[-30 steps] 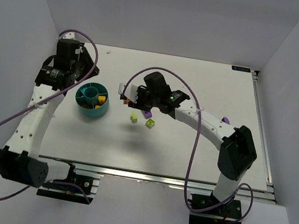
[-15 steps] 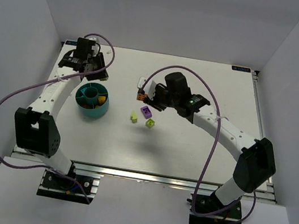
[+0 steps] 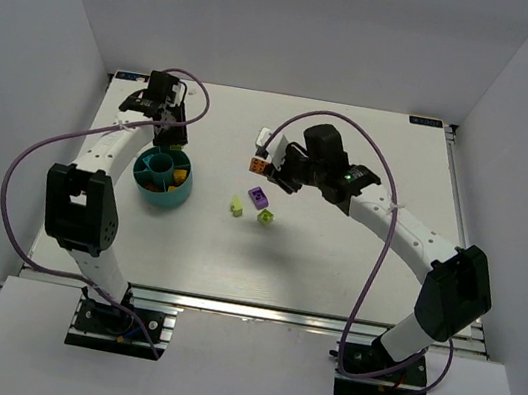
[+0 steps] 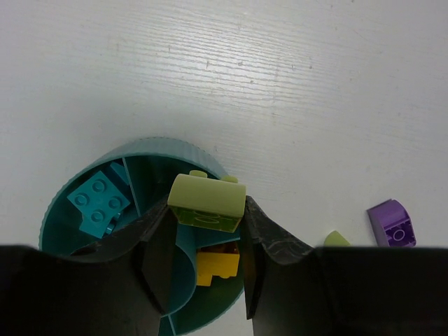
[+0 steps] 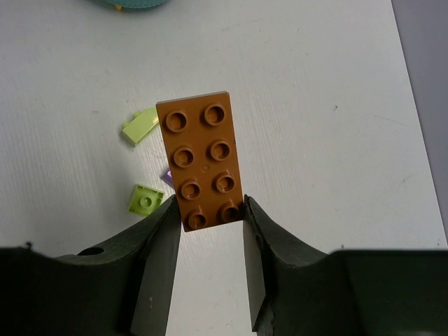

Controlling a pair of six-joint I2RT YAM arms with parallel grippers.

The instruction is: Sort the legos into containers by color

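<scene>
The teal divided bowl (image 3: 162,177) stands at the left of the table. My left gripper (image 3: 168,137) hangs over its far rim, shut on a lime green brick (image 4: 206,201). Below it in the left wrist view, the bowl (image 4: 61,204) holds a cyan brick (image 4: 99,203) and a yellow-orange brick (image 4: 217,264) in separate compartments. My right gripper (image 3: 264,163) is raised over the table's middle, shut on one end of a brown eight-stud brick (image 5: 203,159). A purple brick (image 3: 259,197) and two lime pieces (image 3: 236,204) (image 3: 266,217) lie on the table below it.
The white table (image 3: 335,260) is walled on three sides, with a metal rail along the near edge. The right wrist view shows the two lime pieces (image 5: 140,126) (image 5: 147,199), a purple corner behind the brown brick, and the bowl's rim (image 5: 133,3) at the top.
My right gripper has moved right and a little back with the brown brick, away from the bowl. My left arm has come down, bringing its gripper over the bowl's far rim.
</scene>
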